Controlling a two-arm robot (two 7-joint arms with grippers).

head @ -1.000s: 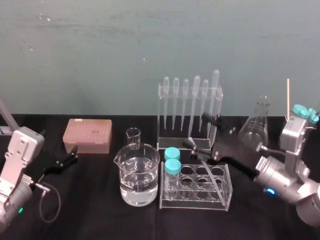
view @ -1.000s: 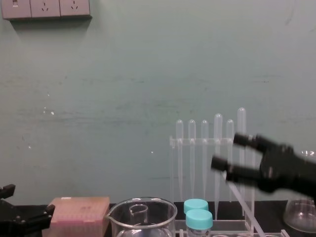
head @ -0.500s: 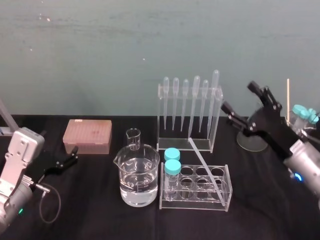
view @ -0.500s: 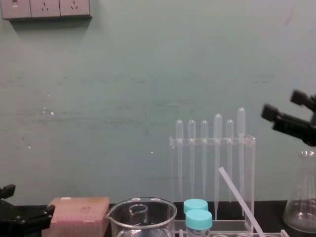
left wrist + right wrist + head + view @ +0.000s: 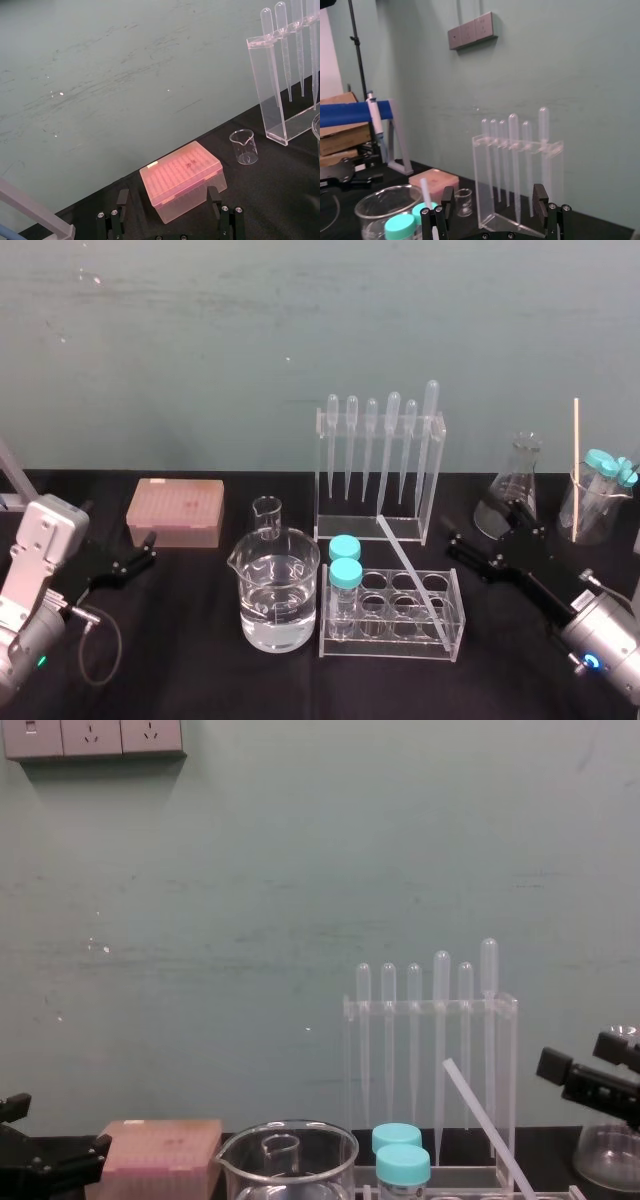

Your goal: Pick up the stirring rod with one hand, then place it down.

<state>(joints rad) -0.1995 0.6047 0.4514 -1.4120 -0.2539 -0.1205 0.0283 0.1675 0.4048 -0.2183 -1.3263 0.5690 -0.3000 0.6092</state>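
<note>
Rod: long thin translucent-white stirring rod point(image 5: 408, 562) leans slanted in the clear plastic test-tube rack point(image 5: 390, 648).
R hand: black right gripper point(image 5: 485, 525), fingers spread, empty, to the right of rod, no contact.
L hand: black left gripper point(image 5: 150, 546), fingers apart, parked far left.

A scuffed pale-green wall point(image 5: 300, 320) spans the head view's upper half, above a black table point(image 5: 200, 670). A grey socket strip point(image 5: 93, 737) sits on it at the chest view's upper left.
</note>
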